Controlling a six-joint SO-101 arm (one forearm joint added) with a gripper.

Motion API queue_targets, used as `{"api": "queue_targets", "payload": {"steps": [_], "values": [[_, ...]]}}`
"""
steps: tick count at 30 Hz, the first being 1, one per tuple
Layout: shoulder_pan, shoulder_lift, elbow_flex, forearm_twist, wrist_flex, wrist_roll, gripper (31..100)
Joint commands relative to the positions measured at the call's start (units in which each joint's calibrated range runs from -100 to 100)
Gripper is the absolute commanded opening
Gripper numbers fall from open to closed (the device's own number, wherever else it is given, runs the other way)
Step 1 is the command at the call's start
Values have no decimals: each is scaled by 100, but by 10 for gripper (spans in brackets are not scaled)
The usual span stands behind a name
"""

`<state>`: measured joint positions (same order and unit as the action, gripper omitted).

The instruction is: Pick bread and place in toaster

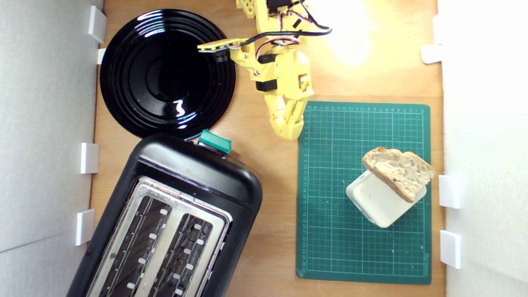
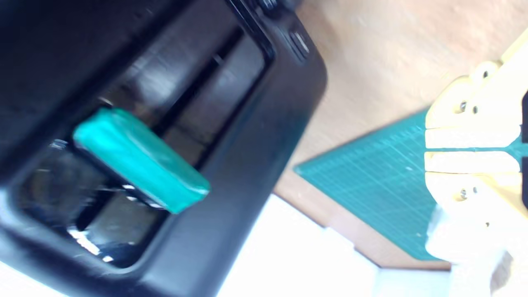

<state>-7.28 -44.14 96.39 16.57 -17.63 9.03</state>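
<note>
Exterior view, bread (image 1: 399,171) on white block (image 1: 381,202), well apart from empty pincer (image 1: 290,130), jaws together.

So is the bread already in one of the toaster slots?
No, the bread lies on a white block on the green mat, away from the toaster.

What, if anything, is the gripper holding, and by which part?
Nothing. The gripper is closed and empty at the mat's edge; the bread lies apart on the white block.

black plate (image 1: 165,74) — top, exterior view's left | green cutting mat (image 1: 330,231) — right | cream block (image 1: 377,202) on mat
</note>
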Motion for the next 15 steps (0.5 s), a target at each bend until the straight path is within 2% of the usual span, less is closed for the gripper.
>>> {"api": "queue_targets", "payload": {"steps": [1, 6, 10, 15], "values": [[27, 595, -157, 528, -976, -320, 311], [19, 1519, -157, 582, -2299, -513, 312], [27, 2259, -175, 990, -3280, -513, 312], [2, 3224, -193, 1099, -4278, -513, 312]]}}
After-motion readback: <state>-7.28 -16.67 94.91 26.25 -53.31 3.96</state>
